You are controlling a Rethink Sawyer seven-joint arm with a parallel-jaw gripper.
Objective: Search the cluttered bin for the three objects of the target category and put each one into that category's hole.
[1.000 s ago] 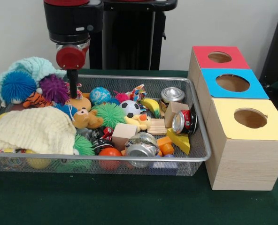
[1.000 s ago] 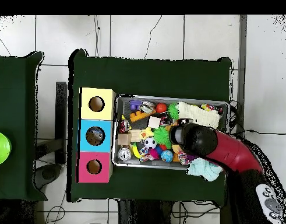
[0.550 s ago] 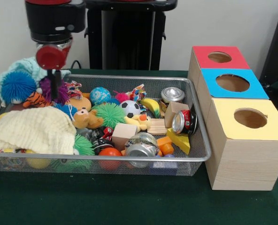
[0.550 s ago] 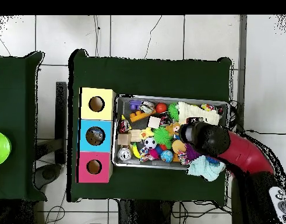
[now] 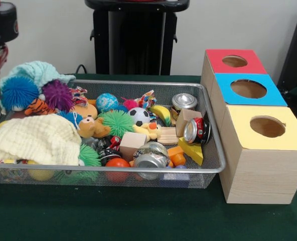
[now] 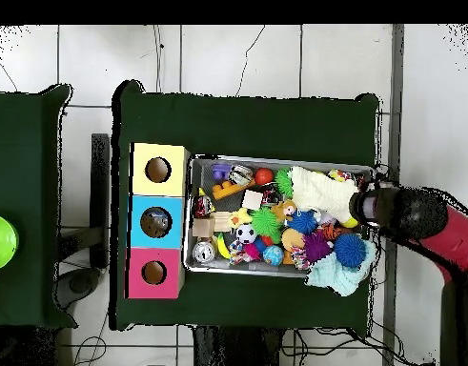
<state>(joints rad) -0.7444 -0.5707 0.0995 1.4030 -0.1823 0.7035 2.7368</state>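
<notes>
Since one second ago the arm (image 6: 409, 212) has swung from above the toys out past the bin's (image 5: 208, 165) short end farthest from the three-hole box (image 5: 261, 145). Whether the fingers are spread or closed cannot be told; the front view crops them. No target category is identifiable; all toys lie boxward of the arm.

In the front view, the bin (image 5: 208, 165) sits left of the boxes (image 5: 259, 150).
</notes>
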